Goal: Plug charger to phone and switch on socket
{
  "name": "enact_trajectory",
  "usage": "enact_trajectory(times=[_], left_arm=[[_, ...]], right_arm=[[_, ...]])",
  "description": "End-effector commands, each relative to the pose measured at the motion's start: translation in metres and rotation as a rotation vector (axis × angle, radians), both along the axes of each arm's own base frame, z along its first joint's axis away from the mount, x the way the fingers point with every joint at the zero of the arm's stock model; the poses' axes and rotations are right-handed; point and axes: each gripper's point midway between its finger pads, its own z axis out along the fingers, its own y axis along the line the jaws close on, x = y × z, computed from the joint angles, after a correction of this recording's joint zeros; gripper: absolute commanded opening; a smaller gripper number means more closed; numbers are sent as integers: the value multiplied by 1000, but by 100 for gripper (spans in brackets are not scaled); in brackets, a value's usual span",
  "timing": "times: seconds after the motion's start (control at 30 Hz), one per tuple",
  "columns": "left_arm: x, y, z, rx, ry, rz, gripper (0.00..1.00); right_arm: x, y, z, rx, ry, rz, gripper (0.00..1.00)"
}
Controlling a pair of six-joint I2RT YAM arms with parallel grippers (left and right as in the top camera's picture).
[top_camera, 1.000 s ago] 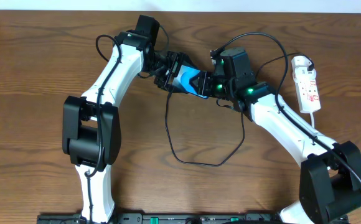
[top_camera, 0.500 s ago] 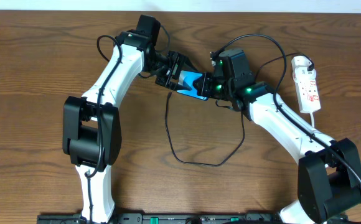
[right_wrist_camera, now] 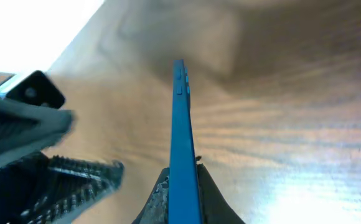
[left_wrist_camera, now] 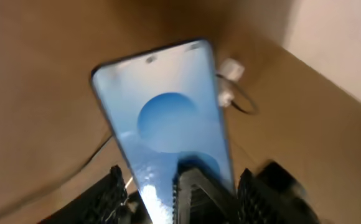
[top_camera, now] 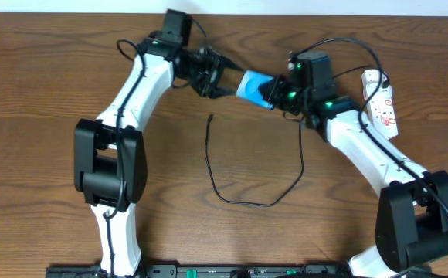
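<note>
- The overhead view is evenly lit and sharp.
- The left wrist view is blurred behind the phone.
- Around the phone (right_wrist_camera: 180, 143), the right wrist view is blurred, with one corner overexposed.

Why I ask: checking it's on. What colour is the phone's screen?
Phone: light blue, darker circle; left wrist view.

The left arm (top_camera: 140, 89) and right arm (top_camera: 363, 147) are smooth white tubes joined by chunky black joints, with thin black cables running along them, small green lights (top_camera: 328, 106) near the right wrist, and ribbed black fingers (left_wrist_camera: 115, 193).
</note>
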Motion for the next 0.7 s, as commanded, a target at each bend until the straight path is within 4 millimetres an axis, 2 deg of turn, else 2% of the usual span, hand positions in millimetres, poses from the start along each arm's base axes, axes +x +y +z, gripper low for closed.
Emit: enact_trajectory(times=[0.0,0.17,0.27,0.47,0.67], left_arm=[[10,10,32,-104,-216,-98,58],[24,30,37,-108,-273,-68,58],[27,36,38,-110,-278,-57,58],[29,30,52,-165,-341,-91,58],[28,26,53,-169,-338,-94,58]], right_arm=[[17,2,34,143,-3,-82,1],[37,8,72,306,-43,-171,2],[45,12,87,397,-51,-230,2],[46,32,102,423,-116,-267,2],[45,46,114,453,-159,-289,2]])
